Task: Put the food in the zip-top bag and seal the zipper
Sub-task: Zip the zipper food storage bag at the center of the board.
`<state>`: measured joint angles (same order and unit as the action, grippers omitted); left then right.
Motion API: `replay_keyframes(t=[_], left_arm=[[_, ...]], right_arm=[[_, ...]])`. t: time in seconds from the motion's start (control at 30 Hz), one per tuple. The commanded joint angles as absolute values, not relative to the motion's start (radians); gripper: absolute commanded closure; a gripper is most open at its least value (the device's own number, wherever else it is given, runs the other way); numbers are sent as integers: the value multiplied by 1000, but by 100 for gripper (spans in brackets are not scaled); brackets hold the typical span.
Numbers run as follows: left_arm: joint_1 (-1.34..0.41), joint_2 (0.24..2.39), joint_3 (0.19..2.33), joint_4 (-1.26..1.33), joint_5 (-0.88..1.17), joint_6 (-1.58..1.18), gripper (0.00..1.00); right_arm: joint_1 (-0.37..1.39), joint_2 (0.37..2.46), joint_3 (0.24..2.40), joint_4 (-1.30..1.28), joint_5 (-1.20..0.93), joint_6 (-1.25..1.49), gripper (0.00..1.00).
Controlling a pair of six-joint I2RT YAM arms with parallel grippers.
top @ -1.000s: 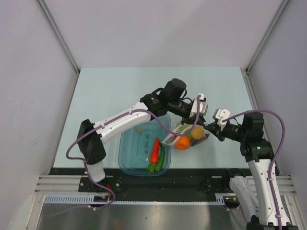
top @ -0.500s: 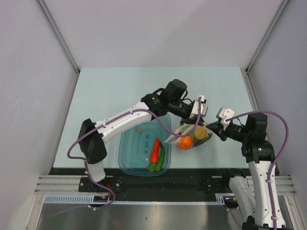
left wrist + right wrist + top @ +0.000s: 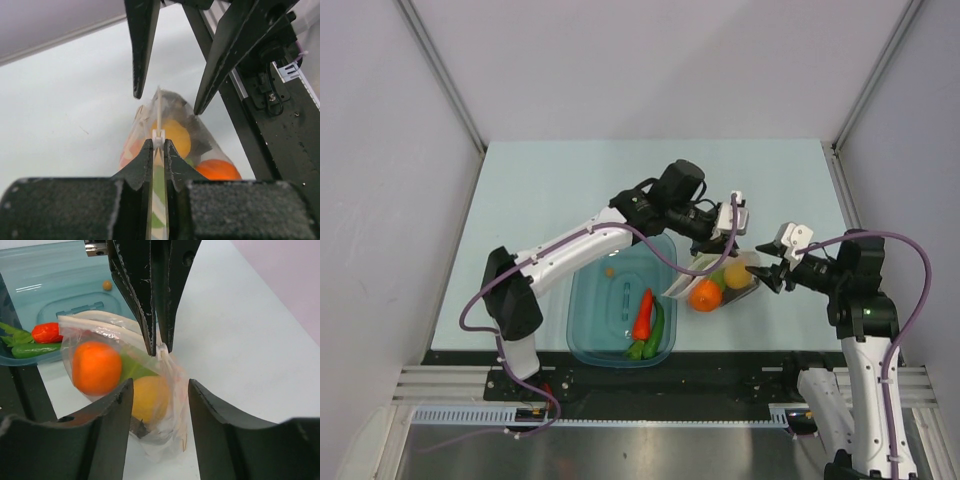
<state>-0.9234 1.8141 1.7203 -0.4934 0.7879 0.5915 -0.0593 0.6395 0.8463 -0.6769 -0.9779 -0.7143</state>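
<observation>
My top camera is looking down from above and behind my arm bases, taking in the whole table [image 3: 520, 190] from afar. My left wrist camera is peering past my left gripper [image 3: 159, 145], hard up against the zip-top bag [image 3: 176, 131], facing my right gripper [image 3: 167, 104]. My right wrist camera is staring back the opposite way, sharing that bag and also catching the teal tub [image 3: 45, 275].

Centre right: the clear crinkly plastic bag [image 3: 722, 283], edged by a white press-seal strip [image 3: 80, 318], showed a round orange toy fruit [image 3: 705, 295] and a yellow toy lemon [image 3: 738, 276]. Lower centre: the translucent teal rectangular tub [image 3: 588, 300] showed a long red pepper [image 3: 643, 315] and green peppers [image 3: 656, 330].
</observation>
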Motion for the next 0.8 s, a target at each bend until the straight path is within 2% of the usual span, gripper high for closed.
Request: replay_keyframes(t=[0.0,0.1,0.2,0.23,0.33,0.6,0.77], left_arm=[[-948,1807,1787,-515,805,587,100],[-954,1805,1793,-520,805,589,100],[-960,1804,1801,-522,804,588,100],[-960,1804,1801,-522,802,583,100],[-962,1802,1801,-523,784,569,100],[-959,1802,1760,-566,716,545,100],[-946,1781,1695,-569,689,520,96]], right_arm=[[-41,656,917,-663,-996,-730,47],[-25,672,927,-686,-979,-767,49],[-17,680,927,-669,-959,-772,62],[-17,681,925,-663,-956,-767,77],[-8,680,917,-655,-931,-776,100],[-11,652,900,-575,-836,-727,100],[-46,623,893,-561,-824,-693,100]])
